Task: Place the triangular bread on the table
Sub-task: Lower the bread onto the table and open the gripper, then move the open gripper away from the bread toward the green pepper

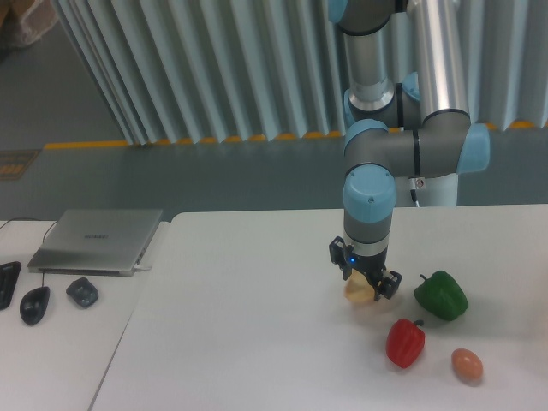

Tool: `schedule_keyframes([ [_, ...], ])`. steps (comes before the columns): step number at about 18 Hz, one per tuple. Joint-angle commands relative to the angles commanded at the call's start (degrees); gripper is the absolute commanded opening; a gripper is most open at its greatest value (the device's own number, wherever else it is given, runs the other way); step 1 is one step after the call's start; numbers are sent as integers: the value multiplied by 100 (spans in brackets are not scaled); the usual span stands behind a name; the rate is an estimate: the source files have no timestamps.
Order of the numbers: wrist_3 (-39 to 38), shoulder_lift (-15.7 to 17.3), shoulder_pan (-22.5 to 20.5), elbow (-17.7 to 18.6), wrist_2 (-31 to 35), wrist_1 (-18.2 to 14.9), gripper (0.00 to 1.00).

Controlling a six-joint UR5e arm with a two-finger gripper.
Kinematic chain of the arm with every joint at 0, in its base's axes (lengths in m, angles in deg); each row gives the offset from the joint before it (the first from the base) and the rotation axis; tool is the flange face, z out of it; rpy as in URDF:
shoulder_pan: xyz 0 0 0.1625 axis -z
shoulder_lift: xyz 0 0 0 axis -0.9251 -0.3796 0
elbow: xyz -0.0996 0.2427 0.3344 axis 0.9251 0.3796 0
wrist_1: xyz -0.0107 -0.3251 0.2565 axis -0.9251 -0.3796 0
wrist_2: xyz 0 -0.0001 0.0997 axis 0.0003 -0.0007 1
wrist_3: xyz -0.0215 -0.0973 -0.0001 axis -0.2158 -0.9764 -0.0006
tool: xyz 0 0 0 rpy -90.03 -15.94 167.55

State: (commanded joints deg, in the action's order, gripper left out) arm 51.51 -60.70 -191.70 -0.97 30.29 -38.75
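The grey-and-blue robot arm (pixel 377 163) hangs straight down over the large plain white table (pixel 257 325), wrist vertical, a small blue light glowing on the black two-finger gripper (pixel 363 288). Between the 2 black fingers sits the pale tan-yellow wedge-shaped triangular bread (pixel 359 291), and the jaws look clamped against its sides. Whether the bread's underside touches the tabletop or is clear of it cannot be told from this view. Only its lower, rounded part shows below the fingers, so the wedge's tip and long axis are hidden; what shows reads as a squat pale lump, slightly wider than tall.

To the right of the gripper, near it but apart, lies a glossy green bell pepper (pixel 442 295). In front of that, nearer the camera, a shiny red bell pepper (pixel 405 342) stands with its dark stem up, and just right of it rests a small brownish-orange egg-shaped thing (pixel 467 365).

Off to the left, on the adjoining white desk (pixel 51 342), a closed silver laptop (pixel 98 241) lies flat, with a black computer mouse (pixel 34 304) and a small dark grey object (pixel 82 292) in front of it.
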Motion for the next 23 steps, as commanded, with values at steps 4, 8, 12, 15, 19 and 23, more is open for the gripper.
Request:
schedule_keyframes([
  [4,53,53,9,-35,350,26,100],
  [8,70,44,35,-176,931,656,100],
  [12,648,79,-26,-211,1405,1186,100],
  [15,983,44,-9,-211,1836,1195,100],
  [19,1362,167,-26,-193,1881,1151,100],
  [23,2538,395,-281,-220,1872,862,100],
])
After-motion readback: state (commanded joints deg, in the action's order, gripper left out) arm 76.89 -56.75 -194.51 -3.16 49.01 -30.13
